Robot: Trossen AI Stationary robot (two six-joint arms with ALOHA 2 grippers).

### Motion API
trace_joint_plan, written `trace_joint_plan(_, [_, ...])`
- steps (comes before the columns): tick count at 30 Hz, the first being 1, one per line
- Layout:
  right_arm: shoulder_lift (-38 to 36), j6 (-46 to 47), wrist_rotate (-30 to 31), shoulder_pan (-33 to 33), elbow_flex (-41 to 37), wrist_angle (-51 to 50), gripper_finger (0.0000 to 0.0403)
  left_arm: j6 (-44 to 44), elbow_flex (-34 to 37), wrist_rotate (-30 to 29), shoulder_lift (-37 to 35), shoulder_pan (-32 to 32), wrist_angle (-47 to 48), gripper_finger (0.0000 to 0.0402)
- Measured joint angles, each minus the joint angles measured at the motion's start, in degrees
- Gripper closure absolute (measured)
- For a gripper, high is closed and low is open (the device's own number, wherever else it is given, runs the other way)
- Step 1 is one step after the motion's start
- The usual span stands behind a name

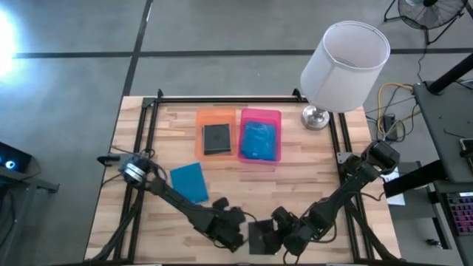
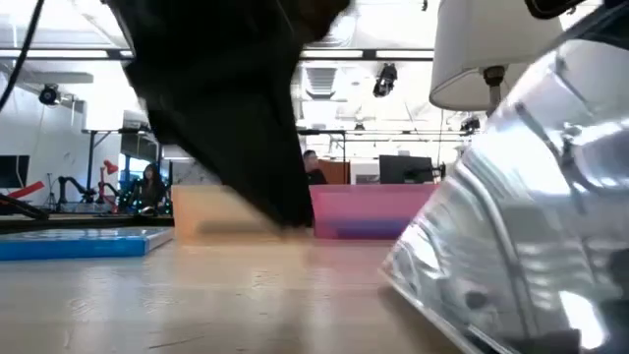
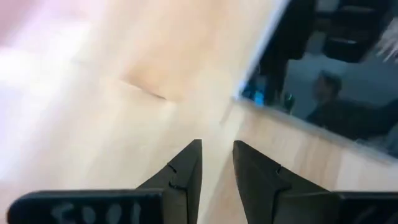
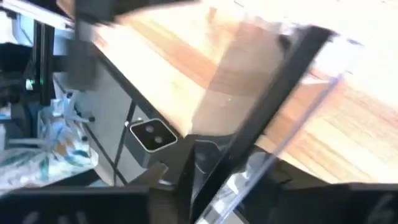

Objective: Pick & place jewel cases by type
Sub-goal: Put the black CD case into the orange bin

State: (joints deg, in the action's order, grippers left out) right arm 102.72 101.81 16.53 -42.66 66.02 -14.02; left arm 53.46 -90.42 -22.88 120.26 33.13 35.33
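A clear silvery jewel case with a dark edge (image 1: 260, 236) is at the table's near edge, between my two grippers; it shows large and tilted in the low view (image 2: 511, 226). My right gripper (image 1: 284, 238) is shut on it. My left gripper (image 1: 233, 230) is just left of it, open by a narrow gap (image 3: 217, 168) over bare wood, touching nothing. A blue case (image 1: 189, 181) lies flat on the table's left part. A dark grey case (image 1: 216, 138) lies in the orange tray (image 1: 216, 116). Blue cases (image 1: 259, 140) lie in the pink tray (image 1: 260, 114). My right gripper pinches the clear case between its two fingers at the case's right edge (image 4: 205, 168), coming from the table's right, near side. The case is tilted, its right side raised (image 2: 580, 118) and its left edge (image 2: 393, 270) low by the table; whether that edge touches the wood, I cannot tell.
A lamp with a white shade (image 1: 345, 66) and a metal foot (image 1: 315, 117) stands at the table's far right corner. The two trays sit side by side at the far middle. Bare wood lies between the trays and the grippers. A black frame (image 1: 148, 133) borders the table.
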Motion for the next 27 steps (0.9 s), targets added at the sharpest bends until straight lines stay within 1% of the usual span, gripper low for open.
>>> trace_joint_plan(3, [0.0,1.6,0.4,0.6,-0.6,0.0,0.0348,4.0,6.0,-6.5,-6.4,1.3,-1.1,0.0328])
trace_joint_plan(5, [0.0,3.0,2.3,0.9,-0.9,0.7,0.0374,5.9,10.2,-10.3,-10.8,2.2,-2.6,0.0328])
trace_joint_plan(6, [-0.1,3.5,3.6,1.1,-1.1,1.2,0.0382,6.5,12.3,-12.1,-13.3,2.7,-3.4,0.0328])
trace_joint_plan(9, [-0.5,6.4,8.0,1.5,-2.0,3.2,0.0382,8.4,17.5,-17.3,-21.3,4.3,-5.2,0.0328])
trace_joint_plan(12, [-1.3,7.9,15.4,2.0,-3.0,7.9,0.0382,10.5,22.1,-21.5,-28.9,5.9,-5.1,0.0328])
trace_joint_plan(14, [-2.1,7.9,22.3,2.7,-3.3,12.6,0.0382,10.7,25.0,-24.1,-33.9,6.9,-5.1,0.0328])
trace_joint_plan(16, [-2.8,7.9,30.2,4.0,-3.4,15.1,0.0382,10.6,27.4,-27.2,-39.1,8.0,-5.2,0.0328])
trace_joint_plan(18, [-3.0,9.2,36.1,6.3,-2.8,15.0,0.0382,9.6,29.7,-30.2,-44.1,9.2,-5.2,0.0328])
trace_joint_plan(22, [-1.8,14.1,44.1,11.6,-0.3,14.8,0.0382,5.4,33.3,-35.0,-52.9,10.4,-4.8,0.0328])
trace_joint_plan(25, [0.2,14.7,46.6,16.1,2.2,14.2,0.0382,-1.6,34.3,-39.1,-59.1,10.8,-4.6,0.0328])
trace_joint_plan(27, [2.2,14.6,47.2,19.4,4.8,14.2,0.0382,-6.9,34.4,-40.9,-62.7,10.8,-4.6,0.0328])
